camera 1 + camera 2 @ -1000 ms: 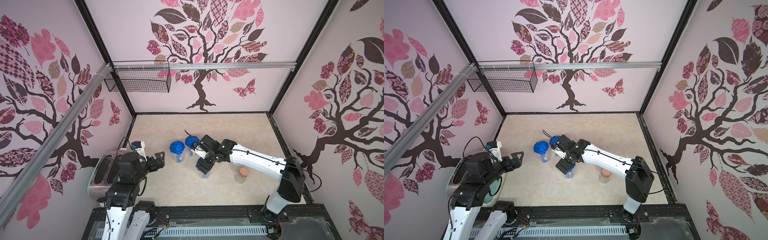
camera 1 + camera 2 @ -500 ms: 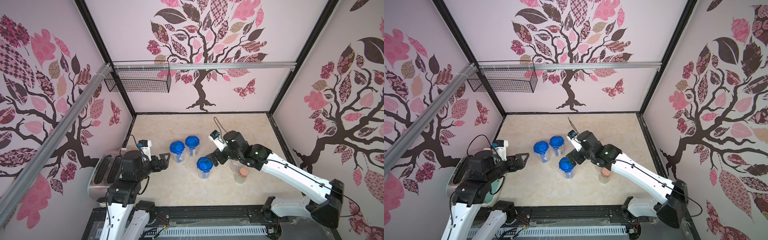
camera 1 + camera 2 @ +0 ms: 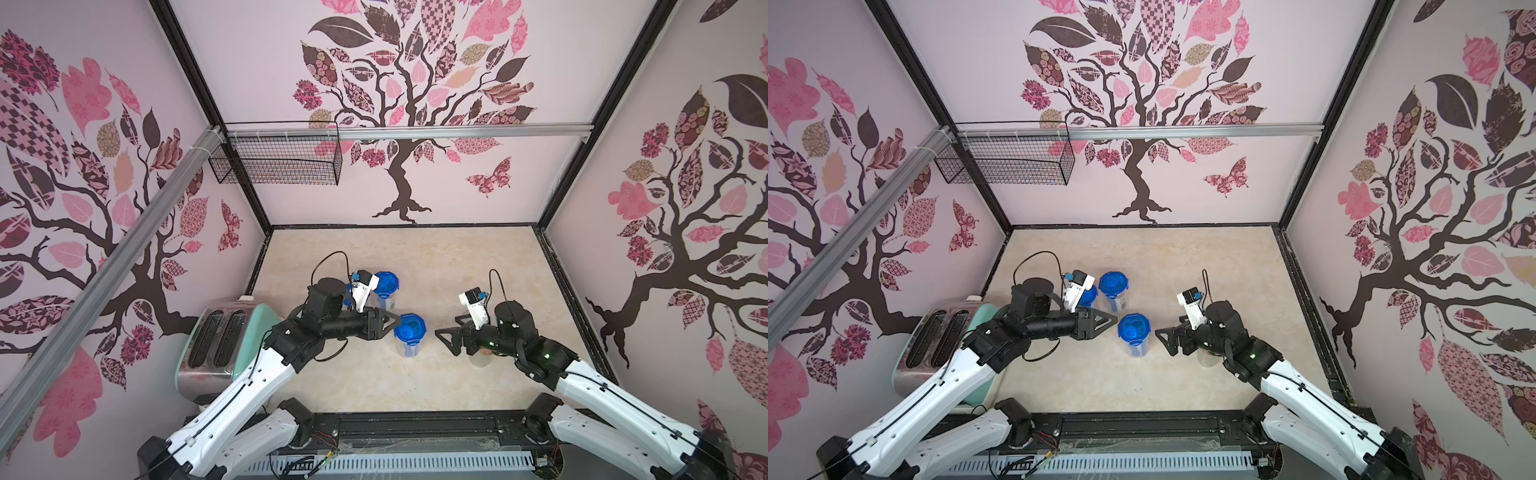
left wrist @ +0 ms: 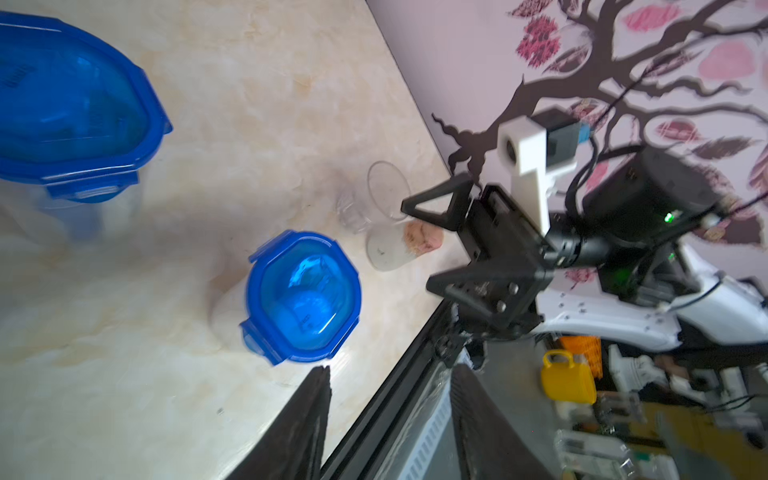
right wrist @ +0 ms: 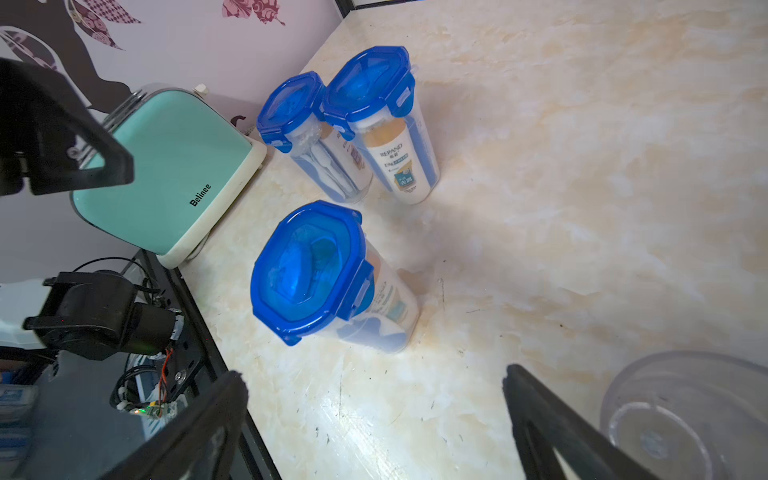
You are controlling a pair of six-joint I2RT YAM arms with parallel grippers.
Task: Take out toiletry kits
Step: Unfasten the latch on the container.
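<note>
The toiletry kits (image 5: 395, 162) are seen sealed inside three clear jars with blue clip lids, so the opening step is judged to be in hand, with nothing yet taken out. The front jar (image 5: 309, 270) is flanked by the left gripper (image 4: 390, 374), jaws partly spread and empty, just beside it, and by the right gripper (image 5: 372, 382), spread wide and empty, near its opposite side; the other two jars (image 5: 365, 95) stand together behind it. Next, the front jar should be steadied by one gripper while its lid clips are released by the other.
</note>
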